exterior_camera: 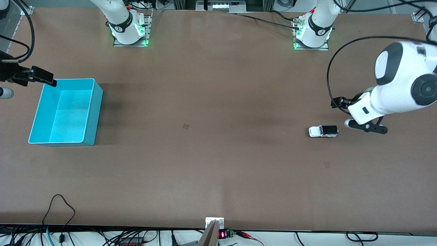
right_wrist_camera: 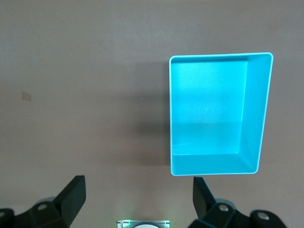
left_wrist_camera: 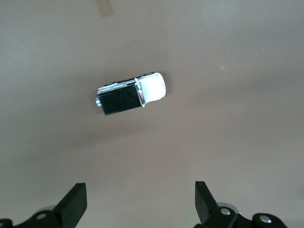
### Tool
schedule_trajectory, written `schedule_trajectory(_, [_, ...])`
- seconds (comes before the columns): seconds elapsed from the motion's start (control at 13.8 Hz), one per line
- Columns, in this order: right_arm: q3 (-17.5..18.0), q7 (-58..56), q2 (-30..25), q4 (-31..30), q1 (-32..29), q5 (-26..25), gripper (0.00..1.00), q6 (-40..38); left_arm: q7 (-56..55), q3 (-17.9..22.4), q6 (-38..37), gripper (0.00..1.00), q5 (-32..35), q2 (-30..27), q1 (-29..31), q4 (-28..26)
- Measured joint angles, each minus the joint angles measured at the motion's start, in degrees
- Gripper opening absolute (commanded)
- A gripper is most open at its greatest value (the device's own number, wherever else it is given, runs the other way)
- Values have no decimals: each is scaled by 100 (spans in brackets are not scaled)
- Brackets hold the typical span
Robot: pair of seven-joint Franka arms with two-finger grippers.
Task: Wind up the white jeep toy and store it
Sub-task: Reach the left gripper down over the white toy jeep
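The white jeep toy (exterior_camera: 323, 131) (left_wrist_camera: 130, 93), boxy with a black rear roof panel, rests on its wheels on the brown table toward the left arm's end. My left gripper (exterior_camera: 366, 126) (left_wrist_camera: 141, 202) hovers just beside it, toward that same end of the table. It is open, with nothing between its fingers. The turquoise bin (exterior_camera: 97, 111) (right_wrist_camera: 256, 114) stands empty at the right arm's end. My right gripper (exterior_camera: 28, 87) (right_wrist_camera: 139, 197) hangs open and empty above the table, next to the bin's corner nearest the robot bases.
Two small tape marks lie on the table (exterior_camera: 185, 126) (exterior_camera: 327, 164). The arm bases (exterior_camera: 129, 32) (exterior_camera: 312, 36) stand along the table edge farthest from the front camera. Cables (exterior_camera: 61, 212) hang at the nearest edge. Bare table stretches between toy and bin.
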Motion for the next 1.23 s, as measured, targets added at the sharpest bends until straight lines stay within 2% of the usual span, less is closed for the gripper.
schedule_trajectory(0.36, [-5,-45,185,3,-3,-54,100,0,1763,3,1222,100,48,414,99,-676])
schedule_trajectory(0.51, [-6,-143,245,4,-3,-167,100,1,2427,-16,1649,100,394,446,110,-922])
schedule_trajectory(0.72, [-6,-185,399,5,-3,-224,100,-6,3472,-94,2055,100,785,520,112,-1041])
schedule_trajectory(1.01, [-8,-193,571,4,-6,-238,100,-170,5247,-147,2801,100,820,821,262,-1240])
schedule_trajectory(1.23, [-9,-198,589,5,-8,-241,100,-226,5947,-280,3135,100,820,951,370,-1448])
